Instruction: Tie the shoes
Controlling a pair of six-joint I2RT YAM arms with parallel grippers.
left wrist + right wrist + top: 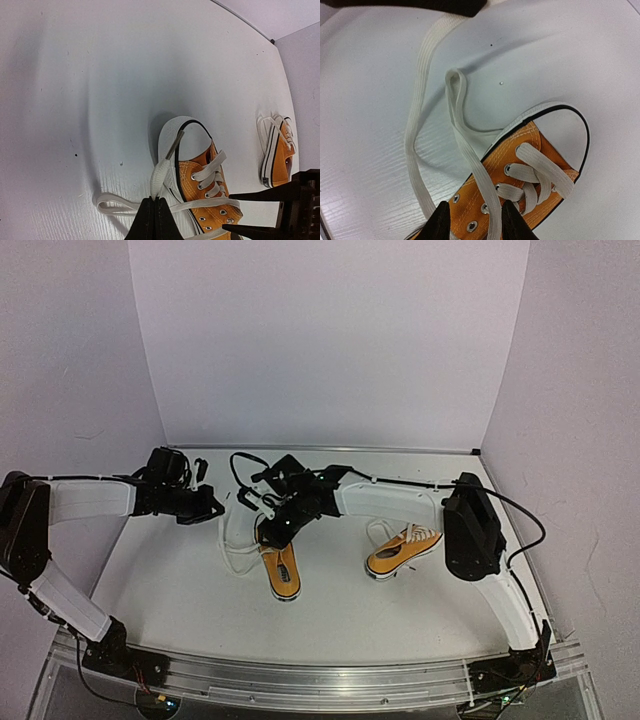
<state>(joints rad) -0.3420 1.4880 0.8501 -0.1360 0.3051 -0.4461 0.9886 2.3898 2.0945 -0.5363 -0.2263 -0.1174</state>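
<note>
Two orange-yellow shoes lie on the white table: one (282,568) in the middle, with its toe toward the back, and the other (403,552) to its right. My left gripper (154,202) is shut on a white lace (161,175) to the left of the middle shoe; in the top view this gripper (212,506) sits left of the shoe. My right gripper (475,225) hovers over that shoe's eyelets (470,226). Its jaws stand apart, with a lace strand (470,160) running between them, close to the right finger (512,225).
A long loop of loose lace (415,150) trails over the table left of the middle shoe. White walls (320,340) close off the back and both sides. The right arm (390,498) reaches across above the second shoe (280,155).
</note>
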